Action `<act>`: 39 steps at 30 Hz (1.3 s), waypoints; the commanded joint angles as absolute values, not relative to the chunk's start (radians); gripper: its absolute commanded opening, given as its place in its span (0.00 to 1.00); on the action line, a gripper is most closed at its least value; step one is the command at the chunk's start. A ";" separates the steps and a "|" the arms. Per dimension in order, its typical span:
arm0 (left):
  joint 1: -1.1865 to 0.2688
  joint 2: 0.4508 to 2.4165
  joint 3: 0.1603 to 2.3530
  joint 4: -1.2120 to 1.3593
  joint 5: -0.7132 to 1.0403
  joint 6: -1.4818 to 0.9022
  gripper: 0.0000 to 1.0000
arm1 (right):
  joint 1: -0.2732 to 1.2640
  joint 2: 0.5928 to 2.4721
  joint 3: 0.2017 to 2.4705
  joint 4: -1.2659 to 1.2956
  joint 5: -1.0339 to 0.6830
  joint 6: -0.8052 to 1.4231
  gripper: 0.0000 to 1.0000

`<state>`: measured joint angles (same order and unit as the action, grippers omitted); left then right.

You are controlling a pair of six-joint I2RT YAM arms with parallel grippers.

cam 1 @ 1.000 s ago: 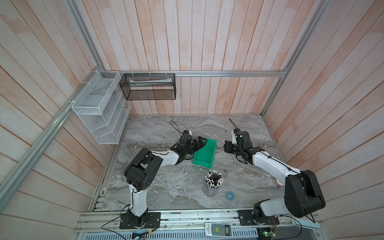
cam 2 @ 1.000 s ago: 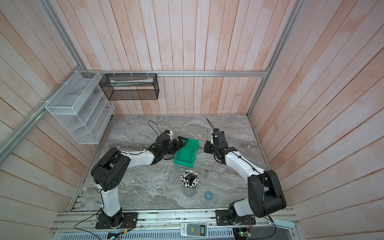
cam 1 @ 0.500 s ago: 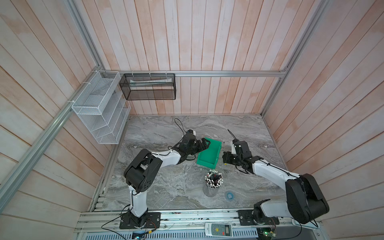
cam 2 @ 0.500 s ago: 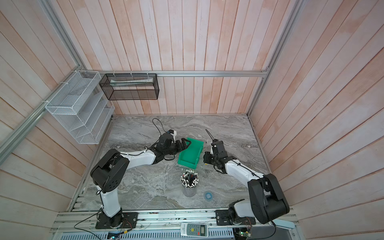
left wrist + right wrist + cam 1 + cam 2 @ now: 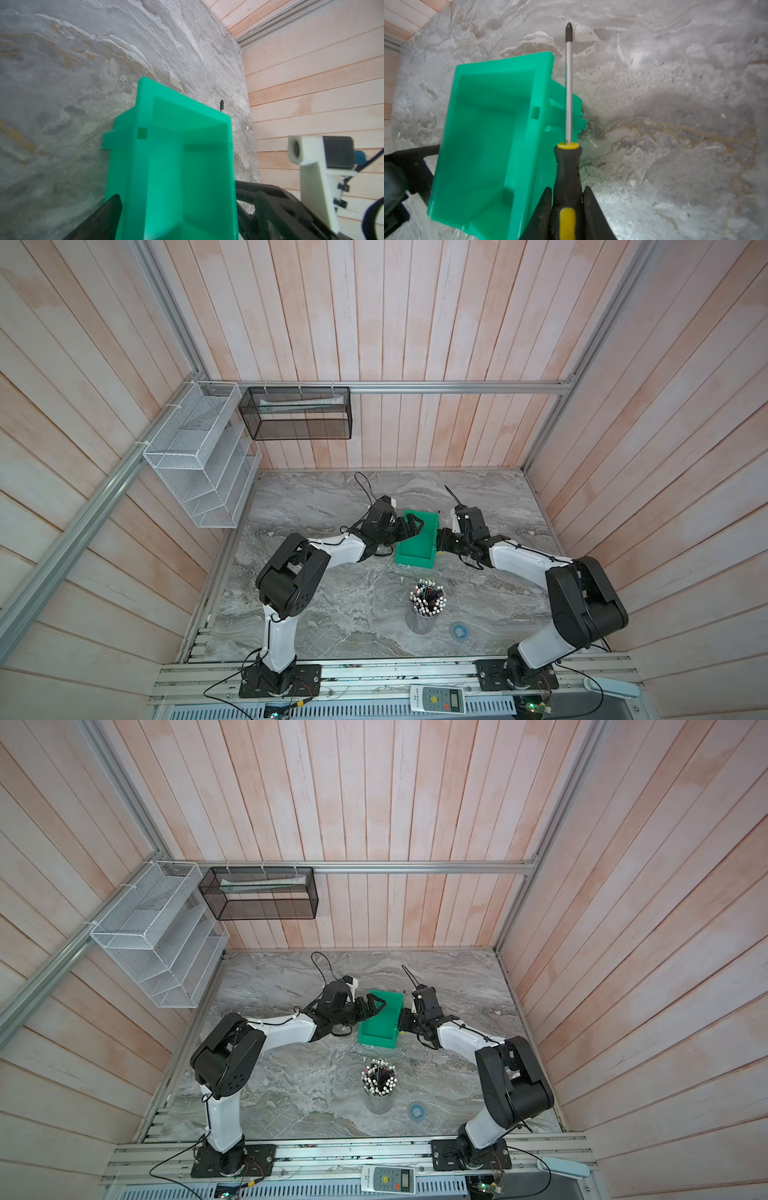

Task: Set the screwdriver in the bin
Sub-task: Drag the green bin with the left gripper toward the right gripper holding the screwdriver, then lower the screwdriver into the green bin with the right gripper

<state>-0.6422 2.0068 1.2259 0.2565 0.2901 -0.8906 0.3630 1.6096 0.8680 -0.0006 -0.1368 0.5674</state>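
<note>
Screwdriver [image 5: 568,158]: held outside the bin [image 5: 417,545], shaft running along its wall; not yet inside.
Right fingers [image 5: 544,207]: clamped on the black-and-yellow handle; over the last second I brought them from a short way off the bin to just beside it.
Left fingers [image 5: 108,214]: one against the bin's opposite wall; they are fully open.
Meaning: approach looks finished; crossing the rim and release remain.

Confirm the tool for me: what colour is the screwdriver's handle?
Screwdriver handle: black with yellow; right wrist view.

Left wrist: screwdriver [image 5: 221,105] mostly hidden behind bin [image 5: 162,176].
</note>
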 commanded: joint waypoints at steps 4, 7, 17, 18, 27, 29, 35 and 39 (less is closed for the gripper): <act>-0.675 2.109 1.381 0.288 0.343 -0.925 1.00 | 0.289 1.729 1.014 0.027 -0.140 0.526 0.22; -0.676 2.156 1.434 0.302 0.357 -0.948 1.00 | 0.234 1.781 1.048 0.011 -0.132 0.504 0.22; -0.718 2.183 1.464 0.330 0.396 -0.983 1.00 | 0.103 1.730 1.052 -0.062 -0.086 0.429 0.23; -0.717 2.170 1.456 0.316 0.390 -0.966 1.00 | 0.097 1.699 1.053 -0.078 -0.068 0.422 0.23; -0.666 1.967 1.404 0.129 0.260 -0.747 1.00 | 0.123 1.466 1.072 -0.175 -0.063 0.449 0.25; -0.659 1.902 1.381 0.093 0.220 -0.697 1.00 | 0.145 1.454 1.072 -0.177 -0.097 0.467 0.25; -0.659 1.699 1.265 0.046 0.132 -0.583 1.00 | 0.257 1.477 1.065 -0.158 -0.133 0.524 0.25; -0.678 1.583 1.167 0.047 0.085 -0.524 1.00 | 0.298 1.480 0.999 -0.079 -0.167 0.606 0.25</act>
<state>-0.6636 1.6165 1.2263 0.0895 0.1474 -0.6094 0.2855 1.4750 1.0355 -0.1215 -0.1345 0.5343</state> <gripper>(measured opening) 0.998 0.253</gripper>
